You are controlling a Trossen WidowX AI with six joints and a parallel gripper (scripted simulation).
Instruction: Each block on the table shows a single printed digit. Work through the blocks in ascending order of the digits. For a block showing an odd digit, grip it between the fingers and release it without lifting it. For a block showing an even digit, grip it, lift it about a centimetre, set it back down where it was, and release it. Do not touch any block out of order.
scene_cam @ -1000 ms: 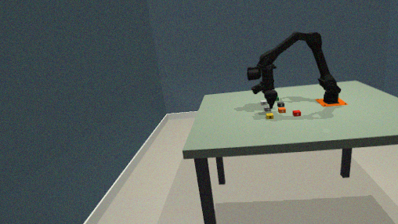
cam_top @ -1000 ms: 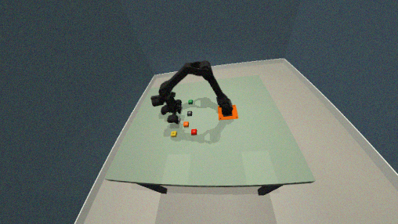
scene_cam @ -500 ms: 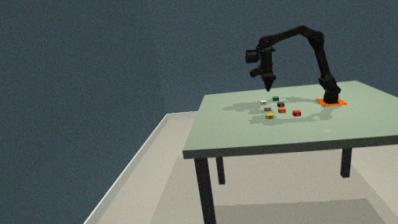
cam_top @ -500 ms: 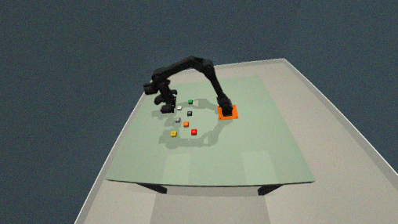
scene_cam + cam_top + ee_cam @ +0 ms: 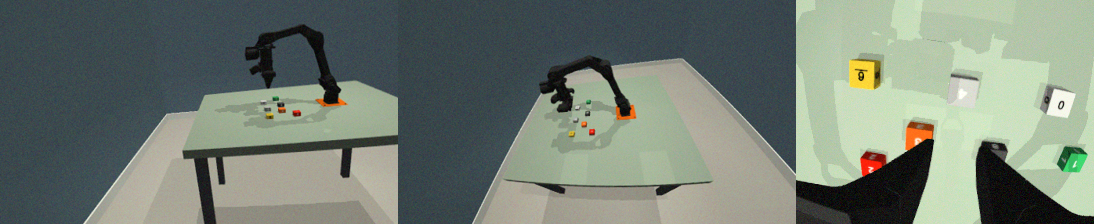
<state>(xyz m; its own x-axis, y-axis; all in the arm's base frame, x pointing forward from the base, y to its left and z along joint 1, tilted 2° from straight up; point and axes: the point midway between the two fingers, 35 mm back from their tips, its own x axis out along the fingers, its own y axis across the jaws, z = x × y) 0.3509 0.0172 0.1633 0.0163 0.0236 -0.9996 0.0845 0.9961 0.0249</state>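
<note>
My gripper [image 5: 954,149] [image 5: 268,86] is open part way, with nothing between its fingers, raised above the blocks. In the wrist view, the grey block [image 5: 963,92] [image 5: 575,120] [image 5: 267,109] with a 4 lies beyond the fingertips. The orange block [image 5: 919,134] [image 5: 584,124] with a 3 and the black block [image 5: 997,149] [image 5: 587,113], digit hard to read, are partly behind the fingers. A red 2 block [image 5: 873,162] [image 5: 591,131], white 0 block [image 5: 1058,102] [image 5: 577,107], green 1 block [image 5: 1072,159] [image 5: 588,102] and yellow block [image 5: 864,75] [image 5: 571,134] with a barred 6 or 9 stand around.
The blocks stand on the green table [image 5: 633,164] [image 5: 235,133]. The arm's orange base plate [image 5: 631,116] [image 5: 341,103] is to the right of the blocks in the top and exterior views. Shadows of the arm fall around the blocks.
</note>
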